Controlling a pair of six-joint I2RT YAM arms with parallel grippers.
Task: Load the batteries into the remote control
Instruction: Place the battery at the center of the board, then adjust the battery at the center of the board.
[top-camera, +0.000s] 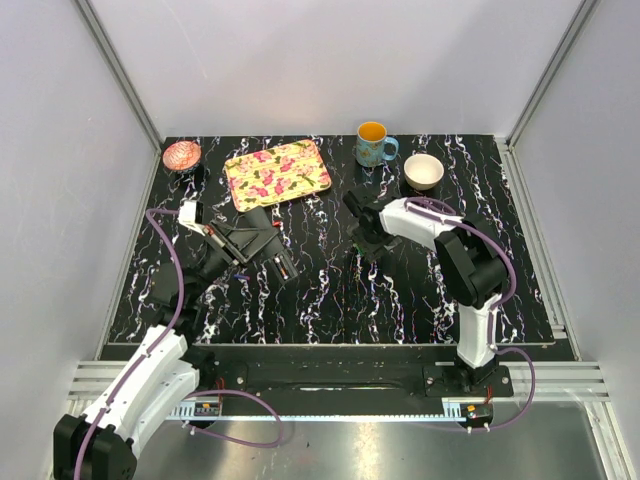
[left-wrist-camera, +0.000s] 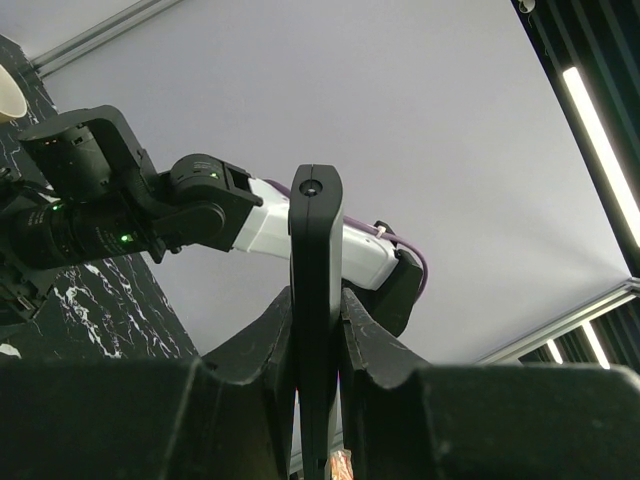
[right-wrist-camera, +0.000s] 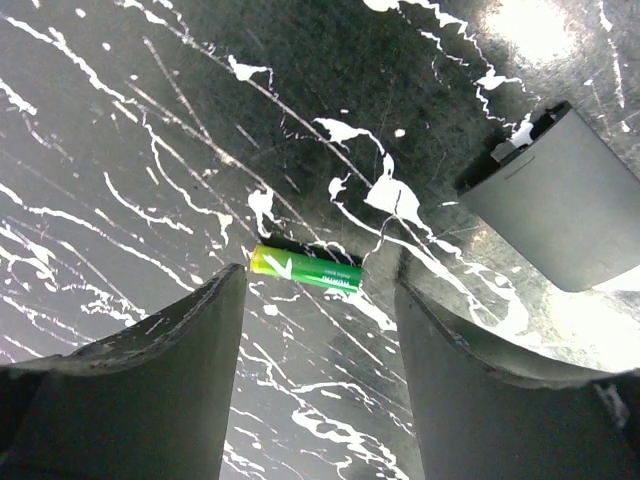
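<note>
Just in front of the flowered tray (top-camera: 278, 172), on its near side, the left gripper (left-wrist-camera: 316, 310) is clamped on the remote control (left-wrist-camera: 316, 230). Its wrist camera shows the slim black bar standing on edge between the two fingers, most of its length sticking out past them. It looks rigid and light, a hard smooth plastic shell, so a grip across its narrow sides low on the body seems right, though I'd guess it could pivot if pushed near the free end.

Further along, right of the tray and nearer the arms, the right gripper (right-wrist-camera: 315, 300) points down at the marbled table (top-camera: 330, 300) with its jaws apart and holding nothing. A green-yellow battery (right-wrist-camera: 306, 268) lies flat on the table just off the fingertips, crosswise to the gap, one end close to the left finger (right-wrist-camera: 150, 400). It is a small, hard, glossy cylinder — light, not fragile, but apt to roll or squirt out of a loose pinch. I'd take it across the middle of its barrel, fingers squarely on either side.

On that same patch of table right of the tray lies a flat dark panel (right-wrist-camera: 560, 200) with a small tab — probably the battery cover.
</note>
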